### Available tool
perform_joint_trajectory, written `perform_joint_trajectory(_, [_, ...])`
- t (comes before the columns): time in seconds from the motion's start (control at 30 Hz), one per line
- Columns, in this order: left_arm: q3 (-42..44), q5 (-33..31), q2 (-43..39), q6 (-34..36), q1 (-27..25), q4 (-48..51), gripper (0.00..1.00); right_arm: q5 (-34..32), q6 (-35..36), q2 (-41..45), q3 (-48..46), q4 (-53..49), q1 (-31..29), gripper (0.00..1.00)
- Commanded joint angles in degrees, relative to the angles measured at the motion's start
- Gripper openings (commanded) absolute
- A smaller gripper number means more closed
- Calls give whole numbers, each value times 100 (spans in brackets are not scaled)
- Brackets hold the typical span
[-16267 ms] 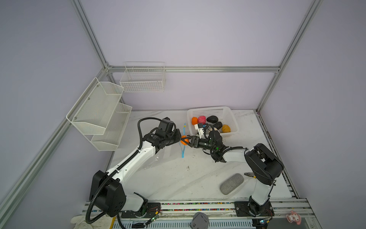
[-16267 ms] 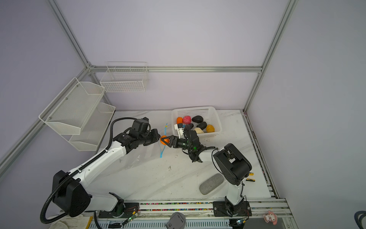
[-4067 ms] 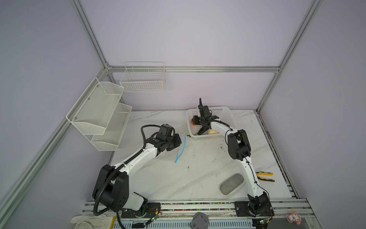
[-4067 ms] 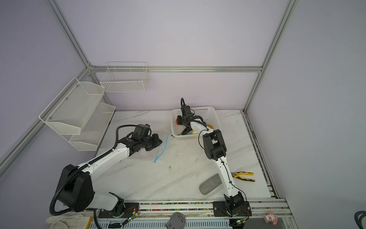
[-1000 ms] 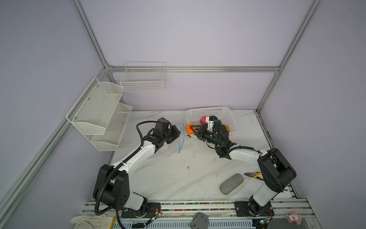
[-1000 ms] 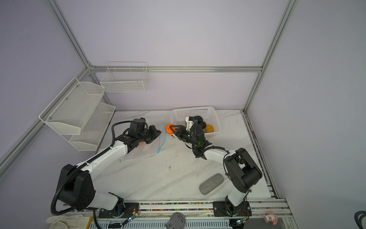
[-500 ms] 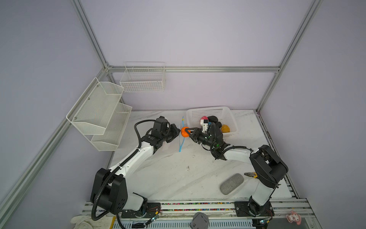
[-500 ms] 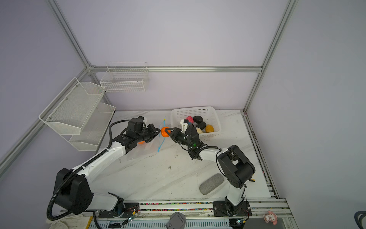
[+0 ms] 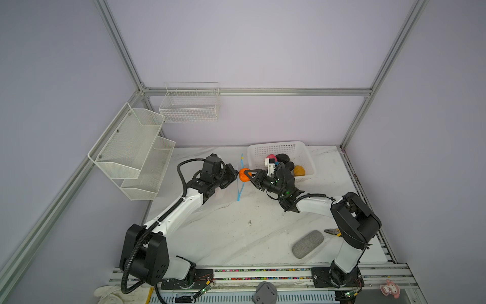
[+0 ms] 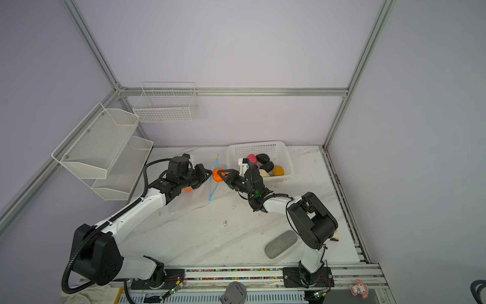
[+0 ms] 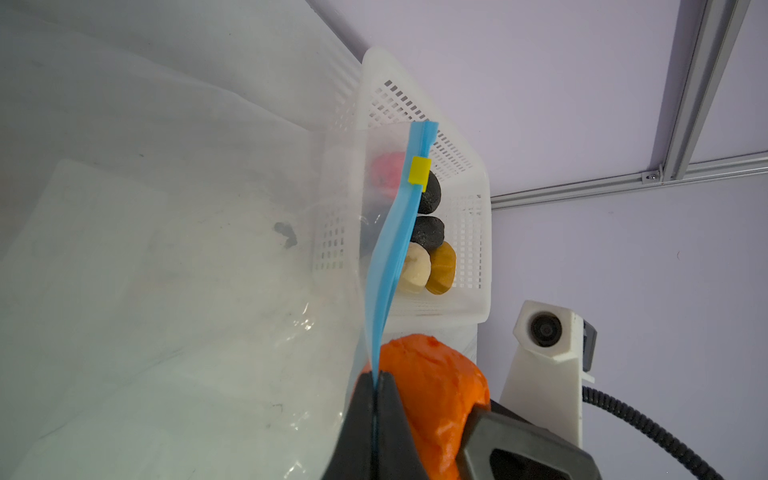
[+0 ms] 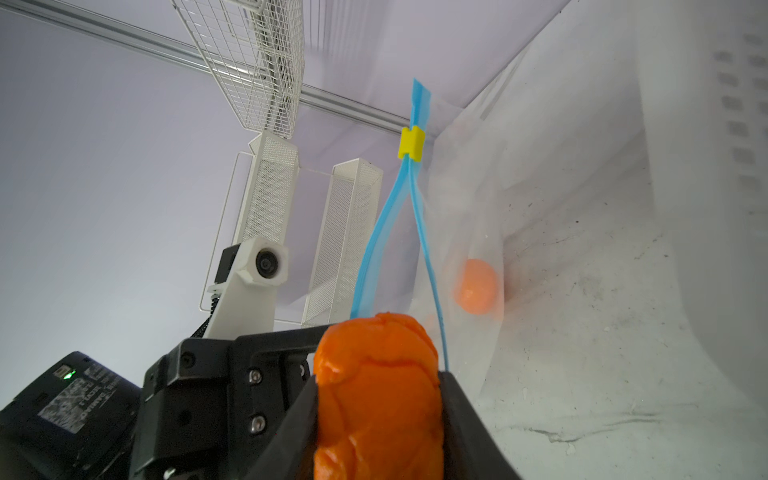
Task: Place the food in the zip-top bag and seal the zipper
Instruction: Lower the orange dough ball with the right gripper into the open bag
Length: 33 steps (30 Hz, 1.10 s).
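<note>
Pink food (image 11: 384,172) hazy behind clear bag (image 11: 187,270)

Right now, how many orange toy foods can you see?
2. One orange food is in the right end effector; the other orange food lies inside the zip-top bag. More may hide behind arms.

Lilac walls (image 9: 263,52) enclose a (seemingly marble) table (image 9: 231,237).
</note>
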State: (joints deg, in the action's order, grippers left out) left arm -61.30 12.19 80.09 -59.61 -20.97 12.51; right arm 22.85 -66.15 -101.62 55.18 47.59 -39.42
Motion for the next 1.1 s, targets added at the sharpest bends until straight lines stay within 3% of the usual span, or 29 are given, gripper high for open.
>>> perform_joint_trajectory(0.0, [-177,104,-247,-59,1,-179,0,29,40,-128,141,-145,-92,35])
perform_joint_trajectory(0.6, [-104,176,-275,-129,4,-211,0,-248,1054,-262,741,-1623,-206,35])
perform_joint_trajectory(1.07, [-43,203,-310,-135,2,-243,0,-500,1436,-364,1069,-2258,-303,40])
